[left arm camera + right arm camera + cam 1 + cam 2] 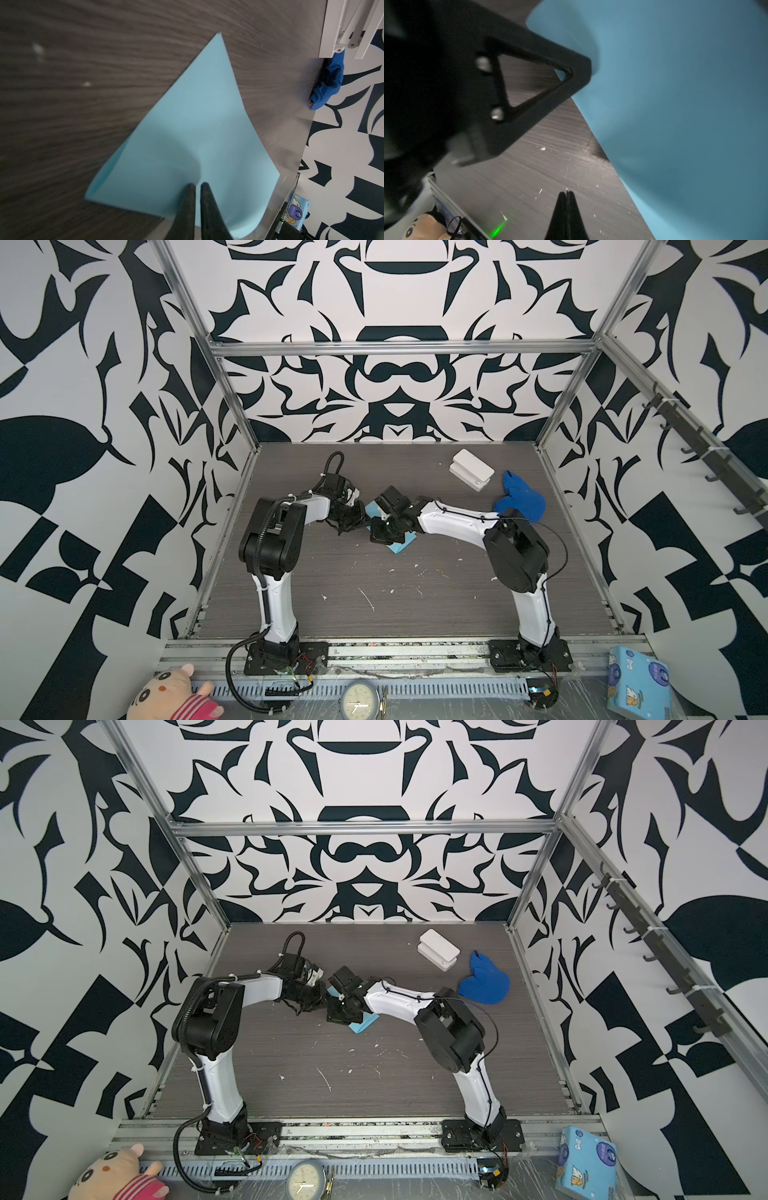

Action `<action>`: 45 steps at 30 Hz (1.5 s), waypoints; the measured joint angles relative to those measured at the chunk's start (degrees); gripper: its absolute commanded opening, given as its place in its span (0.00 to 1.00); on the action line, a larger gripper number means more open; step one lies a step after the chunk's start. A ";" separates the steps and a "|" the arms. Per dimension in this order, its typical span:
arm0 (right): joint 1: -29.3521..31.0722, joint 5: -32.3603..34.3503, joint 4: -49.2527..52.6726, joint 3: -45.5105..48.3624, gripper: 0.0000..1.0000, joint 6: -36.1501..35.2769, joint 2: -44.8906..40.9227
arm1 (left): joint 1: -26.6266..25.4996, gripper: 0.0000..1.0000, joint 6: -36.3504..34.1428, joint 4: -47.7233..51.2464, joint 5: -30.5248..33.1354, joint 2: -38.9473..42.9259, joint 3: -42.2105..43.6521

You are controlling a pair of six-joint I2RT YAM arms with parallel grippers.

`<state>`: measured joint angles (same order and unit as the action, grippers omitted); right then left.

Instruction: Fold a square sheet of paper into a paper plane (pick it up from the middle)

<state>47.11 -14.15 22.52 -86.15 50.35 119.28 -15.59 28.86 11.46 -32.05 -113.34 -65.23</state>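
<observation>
There are two robot arms, the left arm (274, 531) and the right arm (453, 522). One sheet of paper (400, 546) is mid-bench (374, 585). One blue cloth (521, 499) and one white box (471, 472) sit near the back right corner. Past the front edge are one plush toy (174, 695), one clock (359, 699) and one printed box (638, 682).

We see bright, even light; top views bow at ten and two o'clock; wrist views blur the table (62, 104).

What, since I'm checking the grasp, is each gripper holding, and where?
The left gripper holds nothing but presses down on the paper near its edge; the right gripper is shut, empty.
</observation>
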 measured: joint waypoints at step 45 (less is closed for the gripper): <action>-1.53 3.91 1.46 5.38 0.00 3.37 -1.40 | 0.00 0.12 1.60 -0.11 0.57 0.00 0.00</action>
<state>45.58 -10.24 23.99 -80.77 53.71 117.89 -15.59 30.46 11.35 -31.48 -113.34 -65.23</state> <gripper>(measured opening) 0.045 0.120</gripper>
